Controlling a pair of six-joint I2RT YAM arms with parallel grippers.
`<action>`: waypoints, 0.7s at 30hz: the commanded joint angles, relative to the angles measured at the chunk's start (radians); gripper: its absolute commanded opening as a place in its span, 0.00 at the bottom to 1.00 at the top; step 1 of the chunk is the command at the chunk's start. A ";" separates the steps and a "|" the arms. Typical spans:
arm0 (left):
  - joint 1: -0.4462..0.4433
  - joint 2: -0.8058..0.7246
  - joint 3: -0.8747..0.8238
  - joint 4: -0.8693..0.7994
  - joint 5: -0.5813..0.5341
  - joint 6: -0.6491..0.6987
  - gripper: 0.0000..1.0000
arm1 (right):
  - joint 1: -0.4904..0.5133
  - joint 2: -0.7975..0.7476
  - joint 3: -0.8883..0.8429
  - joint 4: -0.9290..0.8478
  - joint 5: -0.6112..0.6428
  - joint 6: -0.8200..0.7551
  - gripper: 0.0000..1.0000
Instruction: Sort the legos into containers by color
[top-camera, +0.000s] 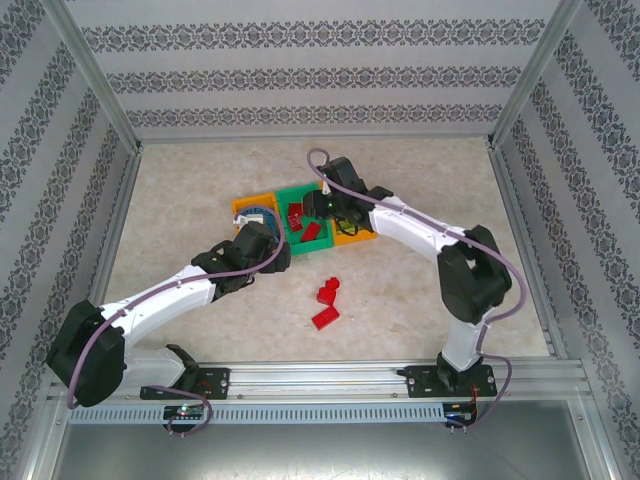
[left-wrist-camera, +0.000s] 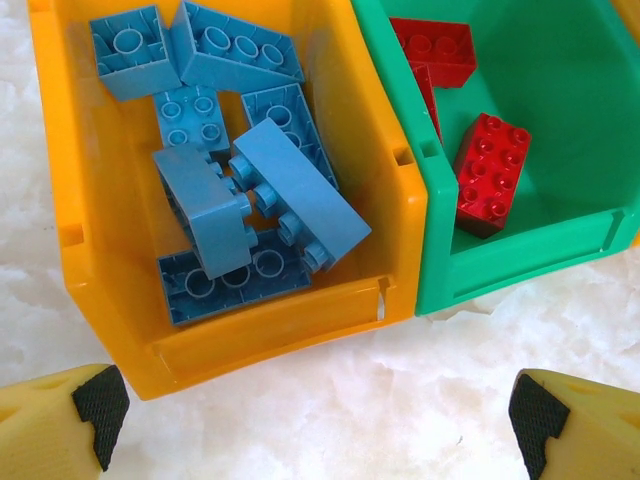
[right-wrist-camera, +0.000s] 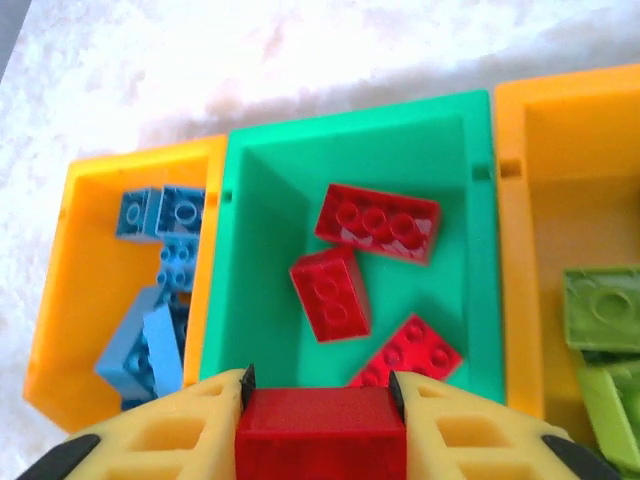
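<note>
Over on the left, the left tool (left-wrist-camera: 315, 425) hangs with jaws spread wide and nothing in them, above bare worktop (left-wrist-camera: 400, 400) just on the near side of the left orange bin (left-wrist-camera: 90, 250), which holds a heap of blue bricks (left-wrist-camera: 250, 190). Middle now: the green bin (right-wrist-camera: 250, 260) has three red bricks (right-wrist-camera: 330, 290) lying in it (loose red bricks (top-camera: 326, 305) sit on the worktop nearer the arms), and the right tool (right-wrist-camera: 320, 395) hovers over that bin, jaws clamped on a red brick (right-wrist-camera: 320, 435). Far right, the right orange bin (right-wrist-camera: 540, 200) carries lime green bricks (right-wrist-camera: 600, 310).
</note>
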 joint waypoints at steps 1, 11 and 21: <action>-0.012 -0.021 -0.011 -0.037 -0.028 -0.007 1.00 | -0.018 0.090 0.071 -0.018 -0.042 0.049 0.39; -0.012 -0.016 -0.013 0.000 0.049 0.000 1.00 | -0.023 0.179 0.189 -0.017 -0.061 0.060 0.64; -0.105 0.065 0.018 0.106 0.209 0.126 0.99 | -0.019 -0.034 -0.001 0.028 0.010 0.037 0.83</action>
